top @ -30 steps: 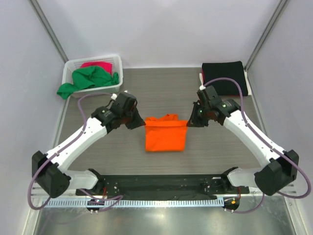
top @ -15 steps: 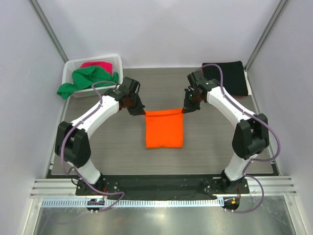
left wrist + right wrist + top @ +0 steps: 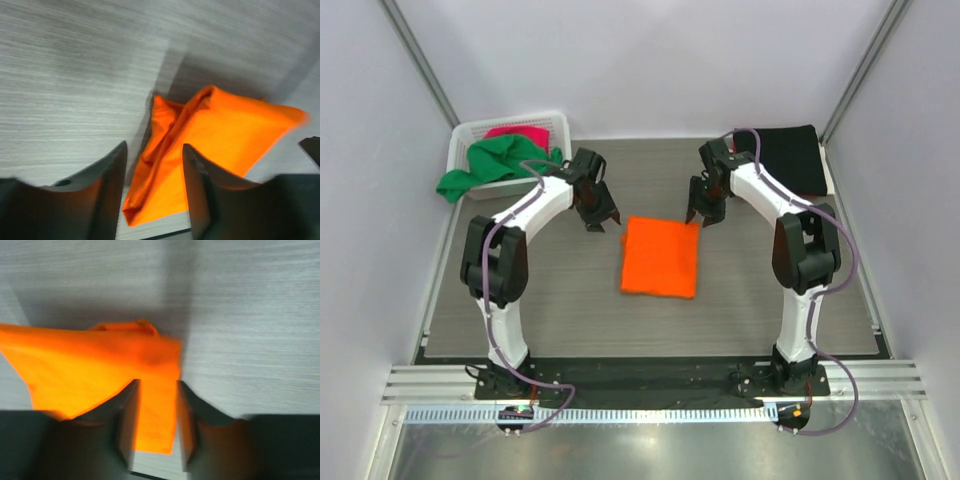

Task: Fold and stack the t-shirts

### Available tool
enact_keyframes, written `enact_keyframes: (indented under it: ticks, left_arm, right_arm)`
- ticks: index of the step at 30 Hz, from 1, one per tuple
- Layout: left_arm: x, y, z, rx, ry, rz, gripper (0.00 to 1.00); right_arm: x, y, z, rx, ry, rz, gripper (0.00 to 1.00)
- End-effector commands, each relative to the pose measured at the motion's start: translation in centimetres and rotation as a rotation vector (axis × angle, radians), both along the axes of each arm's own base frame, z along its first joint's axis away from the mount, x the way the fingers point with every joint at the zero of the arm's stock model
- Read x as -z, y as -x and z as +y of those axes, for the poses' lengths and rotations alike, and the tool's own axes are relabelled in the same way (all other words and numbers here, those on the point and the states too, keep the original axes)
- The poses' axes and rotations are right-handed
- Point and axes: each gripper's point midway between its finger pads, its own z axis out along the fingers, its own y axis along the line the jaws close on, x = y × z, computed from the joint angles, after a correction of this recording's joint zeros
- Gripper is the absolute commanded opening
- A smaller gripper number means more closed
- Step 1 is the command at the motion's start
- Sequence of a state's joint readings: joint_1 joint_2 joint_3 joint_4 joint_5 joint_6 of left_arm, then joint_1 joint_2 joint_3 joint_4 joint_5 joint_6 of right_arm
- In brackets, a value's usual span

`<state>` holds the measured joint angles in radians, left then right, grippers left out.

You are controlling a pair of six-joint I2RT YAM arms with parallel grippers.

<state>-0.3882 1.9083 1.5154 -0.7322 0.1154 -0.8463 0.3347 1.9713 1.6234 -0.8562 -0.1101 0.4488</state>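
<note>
The orange t-shirt [image 3: 660,257] lies folded flat as a rectangle in the middle of the table. My left gripper [image 3: 603,220] hovers just off its far left corner, jaws open, with nothing between them. My right gripper [image 3: 703,215] stands open over the far right corner. In the left wrist view the orange t-shirt [image 3: 220,130] shows a creased edge beyond the left gripper [image 3: 154,147]. The right wrist view shows the orange t-shirt [image 3: 85,370] beneath the apart fingers of the right gripper [image 3: 157,385]. A folded black t-shirt [image 3: 790,158] lies at the far right.
A white basket [image 3: 560,125] stands at the far left corner, holding a green t-shirt [image 3: 500,165] that spills over its near side and a pink t-shirt [image 3: 520,133]. Grey walls close in the table on three sides.
Both grippers carried the orange t-shirt's edge away from the arm bases, then opened and let go. The shirt now lies flat, slightly skewed.
</note>
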Motion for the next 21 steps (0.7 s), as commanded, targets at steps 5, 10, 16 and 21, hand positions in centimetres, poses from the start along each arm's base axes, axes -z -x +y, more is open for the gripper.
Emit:
enact_keyframes:
  ticks: [5,10,16,21]
  left_arm:
    - [-7.2,-3.0,0.4,0.042,-0.007,-0.113,0.61]
    - [-9.6,0.3,-1.3,0.088,0.056,-0.182,0.57]
    - [-8.3,6.6,-6.2,0.171,0.250,-0.204,0.49]
    - [-6.1,9.1,-9.8,0.223,0.400,-0.196,0.47]
  right_arm:
    - [-7.0,-5.8,1.5,-0.068,-0.070,-0.218,0.86]
    - [-12.4,-2.6,1.6,-0.066,-0.160,-0.300,0.85]
    - [-10.3,7.2,5.0,-0.061,-0.529,-0.209,0.72]
    - [-5.4,11.4,5.9,-0.056,-0.606,-0.096,0.62]
